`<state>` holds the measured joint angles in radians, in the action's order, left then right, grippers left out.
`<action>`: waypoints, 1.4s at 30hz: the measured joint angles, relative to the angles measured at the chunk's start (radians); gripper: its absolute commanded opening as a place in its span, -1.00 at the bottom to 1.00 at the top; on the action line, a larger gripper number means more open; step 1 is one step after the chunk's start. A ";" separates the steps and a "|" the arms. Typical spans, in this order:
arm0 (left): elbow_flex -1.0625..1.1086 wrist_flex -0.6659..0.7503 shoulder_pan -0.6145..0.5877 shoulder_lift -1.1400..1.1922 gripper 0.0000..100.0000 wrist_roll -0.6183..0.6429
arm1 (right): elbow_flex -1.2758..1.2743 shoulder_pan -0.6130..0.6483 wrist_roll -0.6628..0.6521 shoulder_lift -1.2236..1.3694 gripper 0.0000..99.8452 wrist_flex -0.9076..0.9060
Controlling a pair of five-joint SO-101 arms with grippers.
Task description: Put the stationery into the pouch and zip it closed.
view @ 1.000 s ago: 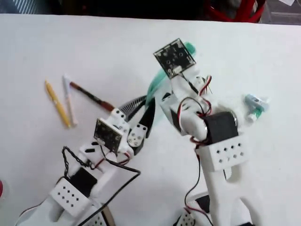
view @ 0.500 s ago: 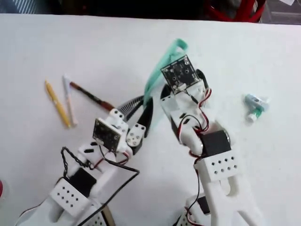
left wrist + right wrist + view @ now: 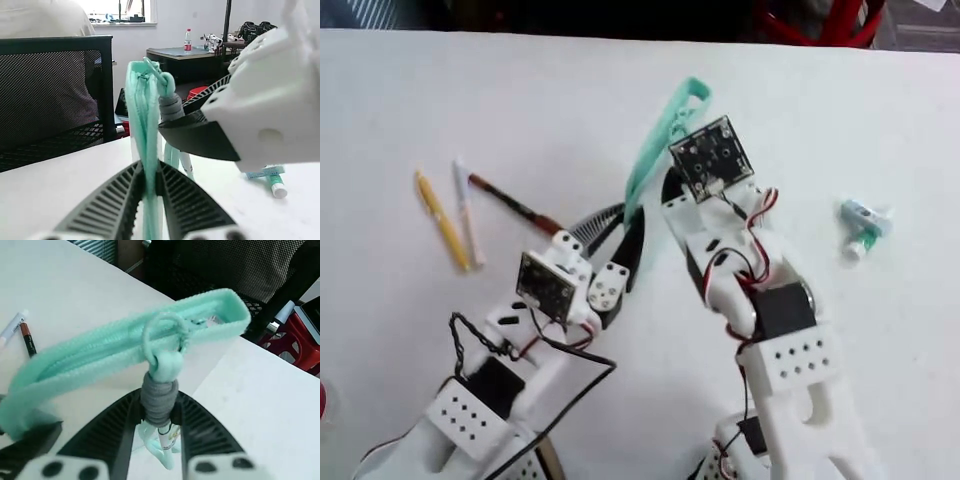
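Above the table point(image 3: 410, 90), left jaws tight on pouch point(image 3: 142, 125), right jaws on zip pull point(image 3: 159, 395).

White table point(image 3: 440, 100) underneath everything. Past its far edge, black mesh chair point(image 3: 55, 90) close against it. Red stool point(image 3: 295, 335) just beside the chair, lower than the tabletop. Farther back in the room, dark desk point(image 3: 175, 51) against a pale wall, with a bottle point(image 3: 188, 40) upright on it and black gear point(image 3: 255, 30) heaped near one end. Bright window point(image 3: 120, 10) above the chair. Sliver of something red point(image 3: 322, 400) at the high view's left edge.
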<state>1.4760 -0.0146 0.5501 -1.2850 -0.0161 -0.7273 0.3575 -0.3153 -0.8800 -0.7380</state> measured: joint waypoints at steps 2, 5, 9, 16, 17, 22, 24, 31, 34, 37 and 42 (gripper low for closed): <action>0.000 0.000 0.000 0.000 -0.96 0.000 | 0.002 0.011 0.000 -0.051 -0.96 -0.052; 0.008 0.000 0.002 0.000 -0.96 -0.002 | 0.032 0.051 -0.015 -0.091 -0.96 -0.149; 0.008 0.000 0.002 0.000 -0.96 -0.002 | 0.101 0.118 -0.072 -0.100 -0.96 -0.296; 0.008 0.000 0.005 0.000 -0.96 -0.002 | 0.324 0.161 -0.173 -0.075 -0.96 -0.559; 0.008 0.000 0.006 0.000 -0.96 -0.002 | 0.358 0.163 -0.189 -0.055 -0.96 -0.597; 0.008 0.000 0.008 0.000 -0.96 -0.002 | 0.503 0.226 -0.235 0.054 -0.96 -0.752; 0.008 0.000 0.008 0.000 -0.96 -0.003 | 0.543 0.238 -0.244 0.066 -0.95 -0.770; 0.008 0.000 0.008 0.000 -0.96 -0.003 | 0.571 0.127 -0.224 0.075 -0.54 -0.767; 0.008 0.000 0.006 0.000 -0.96 -0.003 | 0.571 0.087 -0.186 0.066 -0.35 -0.769; 0.008 0.000 0.000 -0.002 -0.96 -0.003 | 0.571 0.092 -0.232 0.025 -0.38 -0.809; 0.008 -0.003 -0.017 -0.003 -0.96 0.000 | 0.571 0.032 -0.262 -0.089 -0.47 -0.801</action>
<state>1.4837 -0.0176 0.5332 -1.2881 -0.0161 -0.1565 0.3897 -0.5777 -0.9689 -1.5390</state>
